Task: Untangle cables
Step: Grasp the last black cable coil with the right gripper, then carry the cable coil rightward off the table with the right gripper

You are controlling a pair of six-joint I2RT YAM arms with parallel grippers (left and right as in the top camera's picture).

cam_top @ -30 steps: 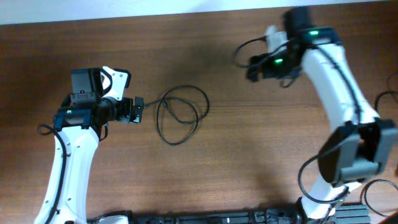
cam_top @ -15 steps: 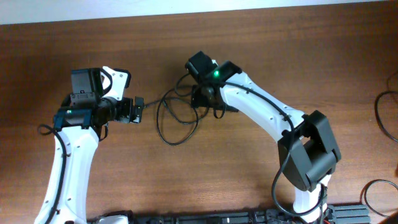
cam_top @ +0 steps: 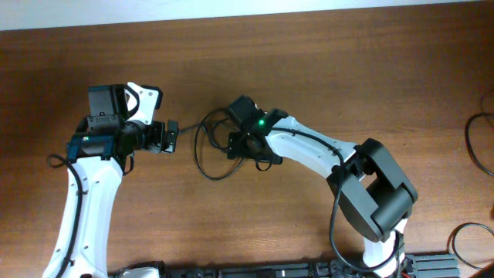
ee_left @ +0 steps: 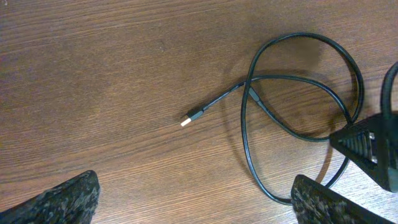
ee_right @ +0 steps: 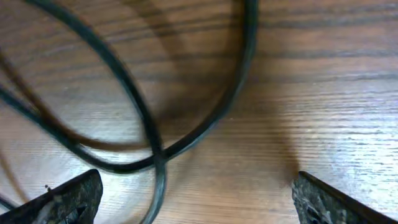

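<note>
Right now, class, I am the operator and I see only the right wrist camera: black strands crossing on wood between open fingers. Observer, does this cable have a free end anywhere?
Observer: Yes. In the left wrist view the cable ends in a plug lying flat on the table, outside the loop.
Operator: Where is the other arm?
Observer: Overhead, the left gripper sits open beside the cable's left end, holding nothing.
Operator: And which part am I above?
Observer: Overhead, the right gripper stands over the cable's right side, hiding part of it.
</note>
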